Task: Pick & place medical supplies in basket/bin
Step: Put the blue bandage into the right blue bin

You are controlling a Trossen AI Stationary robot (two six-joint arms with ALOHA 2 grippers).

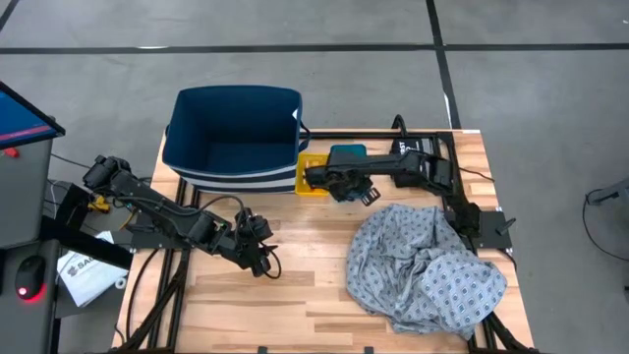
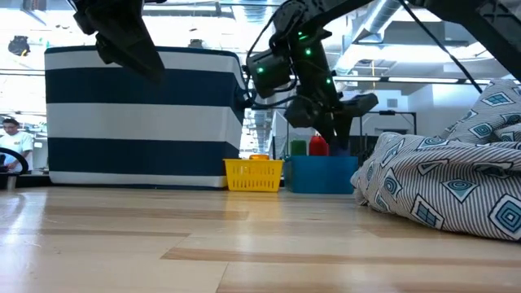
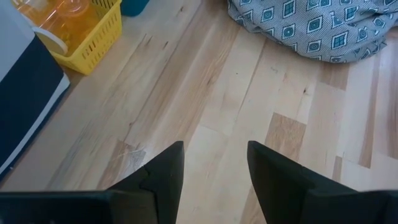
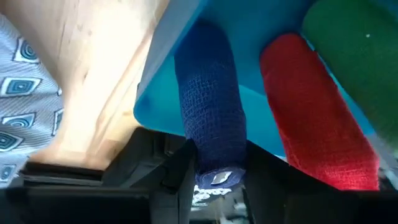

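My right gripper [image 4: 214,183] is shut on a blue roll [image 4: 211,106] over the teal-blue tray [image 4: 168,93], where a red roll [image 4: 311,118] and a green roll [image 4: 354,50] lie side by side. In the high view this gripper [image 1: 346,189] is at the tray's [image 1: 346,154] near side. A yellow tray [image 3: 93,37] holds orange pill bottles [image 3: 59,22]. The grey-blue dotted gown cloth [image 1: 423,265] lies heaped at the table's right. My left gripper [image 3: 214,162] stands open above bare wood at the near left [image 1: 260,256]. My right gripper pinches the blue roll's near end [image 4: 216,163] between its two fingers. The fingers slant down, and the roll runs on from them lengthwise. Its far end reaches into the teal-blue tray beside the red roll; whether it rests there I cannot tell.
The navy basket with white stripes [image 1: 236,138] stands at the far left, with the yellow tray [image 1: 313,177] against its right side. The wood between my left gripper and the gown cloth [image 3: 311,25] is bare. Cables and frame rails run along the table's edges.
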